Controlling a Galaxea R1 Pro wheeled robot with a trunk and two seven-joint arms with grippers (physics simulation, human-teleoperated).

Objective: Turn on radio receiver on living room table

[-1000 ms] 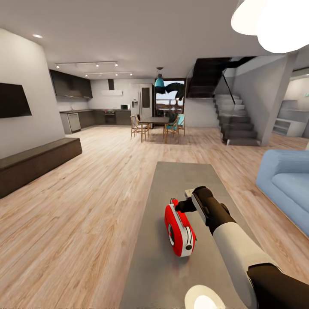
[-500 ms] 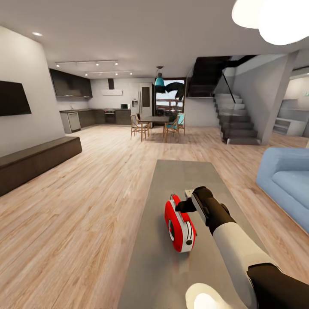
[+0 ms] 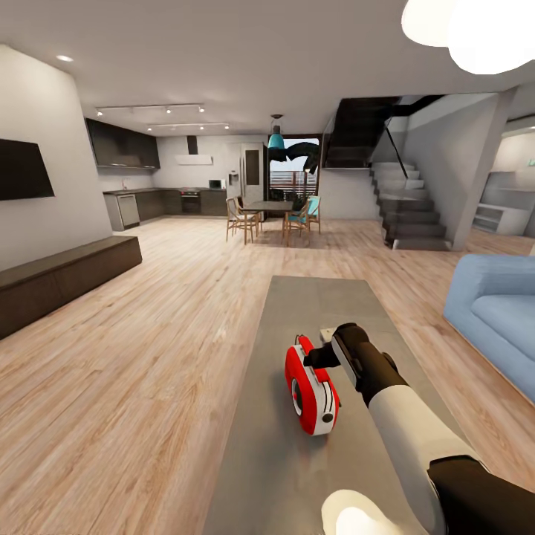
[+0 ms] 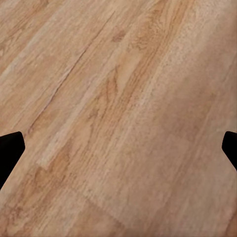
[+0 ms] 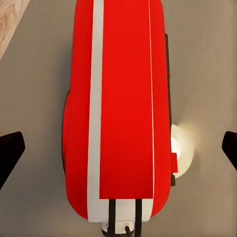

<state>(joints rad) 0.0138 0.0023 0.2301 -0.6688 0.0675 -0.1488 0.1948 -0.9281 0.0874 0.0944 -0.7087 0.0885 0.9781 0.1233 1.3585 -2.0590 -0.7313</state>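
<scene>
Bright even rendered light, blown-out dome lamp glare overhead, soft faint shadows, wide-angle stretching at edges, slightly blurry wrist views

- We see our right arm in three colour bands: a black shell nearest the body, a smooth white sleeve-like segment in the middle, then a black rounded wrist section.
- The right gripper is black, with a small pale grey block at its far side.
- In each wrist view, our fingertips show as dark, blunt wedges, matte black.
</scene>
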